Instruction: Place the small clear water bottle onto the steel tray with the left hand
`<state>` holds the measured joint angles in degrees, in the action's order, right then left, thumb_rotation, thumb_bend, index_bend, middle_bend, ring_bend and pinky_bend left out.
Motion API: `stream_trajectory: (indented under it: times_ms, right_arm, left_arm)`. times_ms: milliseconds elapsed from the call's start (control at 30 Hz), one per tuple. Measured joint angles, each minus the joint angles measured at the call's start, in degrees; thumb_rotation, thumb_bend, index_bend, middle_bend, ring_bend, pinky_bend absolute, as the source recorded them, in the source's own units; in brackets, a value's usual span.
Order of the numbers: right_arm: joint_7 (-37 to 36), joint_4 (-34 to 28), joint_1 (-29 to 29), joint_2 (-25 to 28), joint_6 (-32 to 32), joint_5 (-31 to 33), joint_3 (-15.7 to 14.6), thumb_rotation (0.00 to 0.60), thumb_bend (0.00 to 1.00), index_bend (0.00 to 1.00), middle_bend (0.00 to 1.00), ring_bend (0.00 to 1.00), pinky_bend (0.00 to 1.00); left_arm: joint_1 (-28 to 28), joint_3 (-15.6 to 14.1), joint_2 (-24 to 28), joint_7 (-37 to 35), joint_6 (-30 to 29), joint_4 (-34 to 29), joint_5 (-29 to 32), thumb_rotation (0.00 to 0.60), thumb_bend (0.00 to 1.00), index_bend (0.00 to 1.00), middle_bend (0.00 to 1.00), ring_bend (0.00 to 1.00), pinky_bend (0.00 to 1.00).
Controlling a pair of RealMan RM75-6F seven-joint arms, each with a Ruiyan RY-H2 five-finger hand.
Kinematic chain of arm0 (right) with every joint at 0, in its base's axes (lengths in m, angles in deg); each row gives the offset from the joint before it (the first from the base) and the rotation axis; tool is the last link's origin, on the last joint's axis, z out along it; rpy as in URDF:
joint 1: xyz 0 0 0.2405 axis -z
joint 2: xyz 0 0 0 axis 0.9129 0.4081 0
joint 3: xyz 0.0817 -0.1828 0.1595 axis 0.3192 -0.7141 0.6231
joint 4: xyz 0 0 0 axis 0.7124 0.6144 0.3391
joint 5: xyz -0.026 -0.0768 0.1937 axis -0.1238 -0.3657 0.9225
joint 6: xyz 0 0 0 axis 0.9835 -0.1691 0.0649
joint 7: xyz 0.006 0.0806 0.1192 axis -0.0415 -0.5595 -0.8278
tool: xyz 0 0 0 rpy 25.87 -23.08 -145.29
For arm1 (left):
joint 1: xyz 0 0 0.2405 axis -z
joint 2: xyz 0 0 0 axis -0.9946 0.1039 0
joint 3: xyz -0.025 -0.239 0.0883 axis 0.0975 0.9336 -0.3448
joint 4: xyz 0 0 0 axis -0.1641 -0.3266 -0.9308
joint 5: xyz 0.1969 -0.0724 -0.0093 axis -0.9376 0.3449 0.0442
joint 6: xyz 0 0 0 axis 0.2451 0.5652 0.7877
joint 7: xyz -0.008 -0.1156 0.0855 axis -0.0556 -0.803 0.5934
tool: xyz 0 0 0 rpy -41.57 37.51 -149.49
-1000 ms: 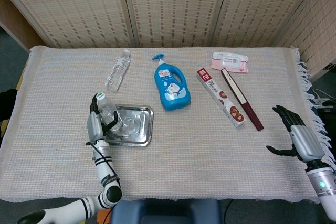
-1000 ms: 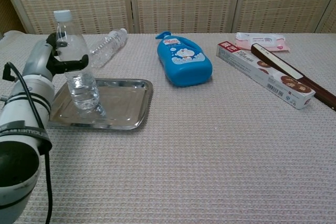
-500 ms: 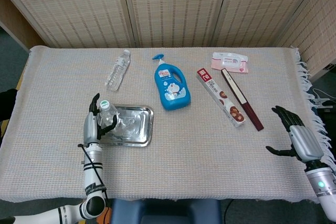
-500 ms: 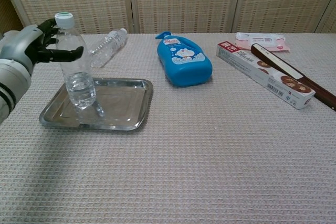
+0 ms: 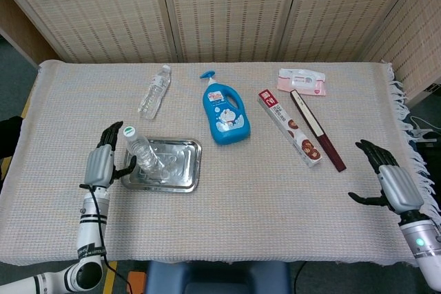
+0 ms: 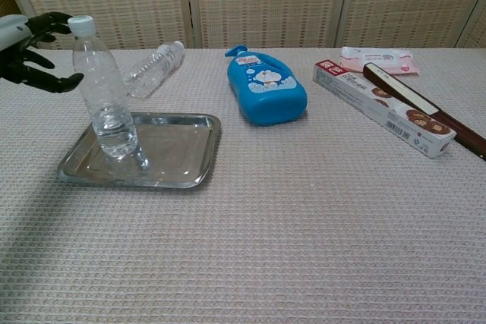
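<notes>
left hand: my left hand [image 5: 101, 163] is at the lower left of the head view, fingers spread and holding nothing, just beside the bottle with no contact I can see

bottle: small clear water bottle [image 6: 103, 89] stands upright on the left part of the tray, cap on, a bit of water in it

tray: steel tray [image 6: 185, 158] sits flat on the desk [image 6: 319, 218], left of centre

progress: looks basically done to me, bottle's on the tray and standing by itself; all that's left is pulling my arm clear without bumping it

right hand: right hand [image 5: 386, 179] at the lower right, open and idle, nothing in it
</notes>
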<state>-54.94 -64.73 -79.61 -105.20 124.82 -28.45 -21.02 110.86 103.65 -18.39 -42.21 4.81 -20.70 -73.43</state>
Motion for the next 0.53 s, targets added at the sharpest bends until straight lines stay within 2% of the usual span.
stream_trajectory:
  times_ms: [133, 233, 333, 433, 533]
  right_arm:
    - [0.35, 0.09, -0.17, -0.14, -0.31, -0.06, -0.11, 0.6, 0.07, 0.07, 0.0, 0.0, 0.05]
    - [0.54, 0.17, -0.2, -0.27, -0.33, 0.02, -0.1, 0.6, 0.07, 0.07, 0.0, 0.0, 0.05]
    - [1.06, 0.24, -0.34, -0.49, -0.7, 0.26, -0.15, 0.6, 0.07, 0.07, 0.0, 0.0, 0.05]
    - [2.23, 0.27, -0.53, -0.83, -1.18, 0.32, -0.4, 0.6, 0.07, 0.07, 0.0, 0.0, 0.05]
    - [3.44, 0.1, -0.42, -1.05, -0.96, 0.0, -0.76, 0.6, 0.07, 0.07, 0.0, 0.0, 0.05]
  left_arm:
    - [-0.83, -3.25, 4.52, 2.97, 0.47, 1.94, -2.06, 0.6, 0.39, 0.0, 0.0, 0.0, 0.18]
    - [-1.44, -5.17, 5.99, 4.9, 0.32, 3.78, -3.55, 0.6, 0.39, 0.0, 0.0, 0.0, 0.17]
    - [-2.15, -6.41, 6.93, 5.62, -0.53, 5.65, -4.96, 0.6, 0.39, 0.05, 0.0, 0.0, 0.17]
    - [-3.35, -9.93, 9.57, 7.3, -0.79, 8.71, -7.96, 0.6, 0.39, 0.1, 0.04, 0.02, 0.17]
    - [-4.26, -12.72, 12.28, 6.02, -0.39, 10.91, -11.6, 0.6, 0.39, 0.16, 0.05, 0.04, 0.17]
